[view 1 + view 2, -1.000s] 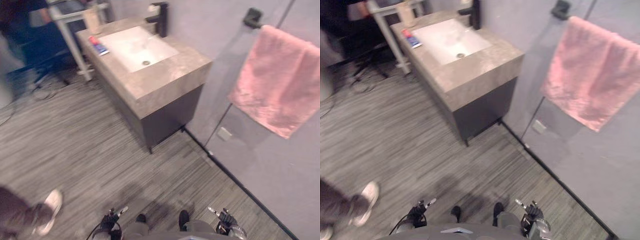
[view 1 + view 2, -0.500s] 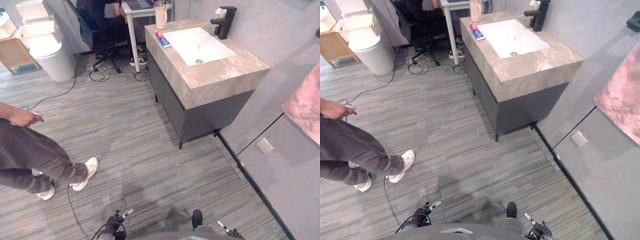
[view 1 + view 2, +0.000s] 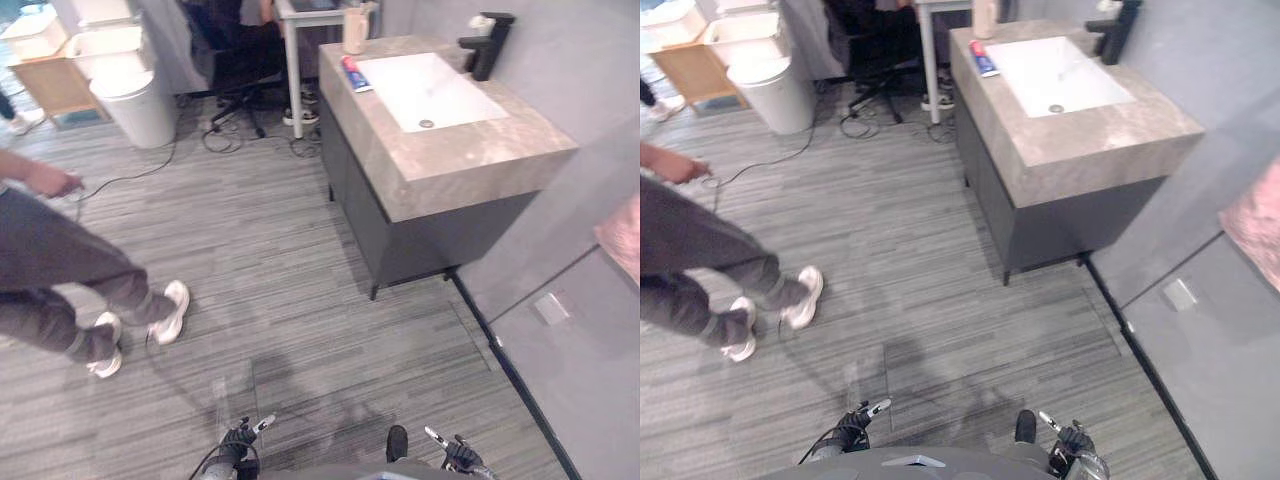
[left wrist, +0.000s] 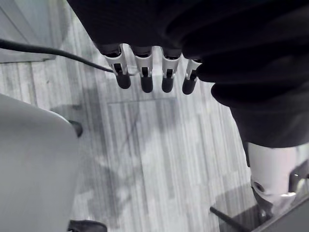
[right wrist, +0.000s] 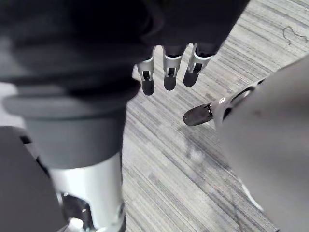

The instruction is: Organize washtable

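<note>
With left hand (image 3: 240,438) and right hand (image 3: 460,455) fingers (image 4: 145,81) relaxed and empty, approaching the counter (image 3: 470,152) risks striking the nearby person (image 3: 60,262).

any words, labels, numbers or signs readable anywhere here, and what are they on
No text here can be read.
Red and blue tube on the grey stone washtable: any print is too small to read.
Beige cup at the washtable's far end: no legible mark.
White round bin on the floor: no legible mark.
White wall plate low on the wall: no legible mark.
</note>
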